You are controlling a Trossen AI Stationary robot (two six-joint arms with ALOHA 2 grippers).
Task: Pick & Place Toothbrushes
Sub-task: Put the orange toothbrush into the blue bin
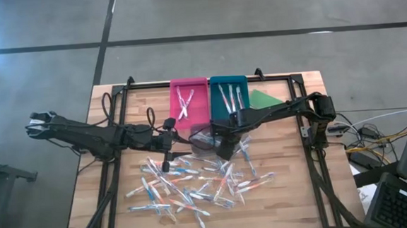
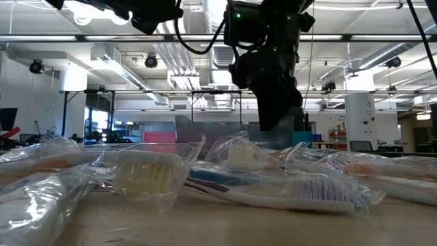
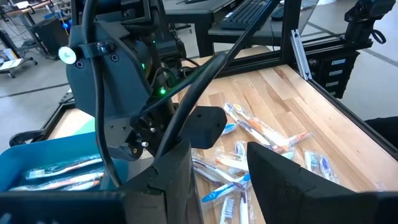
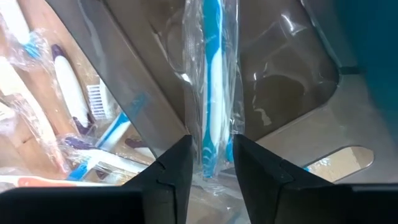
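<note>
Right hand [image 4: 212,148] over the clear tray [image 4: 292,74], near the middle of the bench [image 1: 293,193]. Fingers [image 4: 171,171] parted, open, with 1 wrapped blue brush [image 4: 211,74] standing between them. Thin gap on each side of the brush body, though the wrapper fills most of that space. Brush lengthwise over the clear tray's floor; cannot tell whether resting on it.

Left hand [image 3: 217,155] just beside the right hand, above the bench, facing it. Open, 2 fingers [image 3: 177,168] apart, nothing between them.

Loose brushes [image 1: 194,187] scattered in a pile on the front half of the bench, dozens of them, each in clear wrap, with blue, orange and pink accents. Seen from bench level as a heap of crinkled wrappers in front of the right hand.

Pink tray [image 1: 198,86] at the back edge, with a few brushes crossed in it. Blue tray [image 1: 216,85] touching it on the right, with 3 brushes laid side by side. Green piece [image 1: 265,99] flat on the bench just right of the blue tray. Clear tray directly in front of the 2 coloured trays.
</note>
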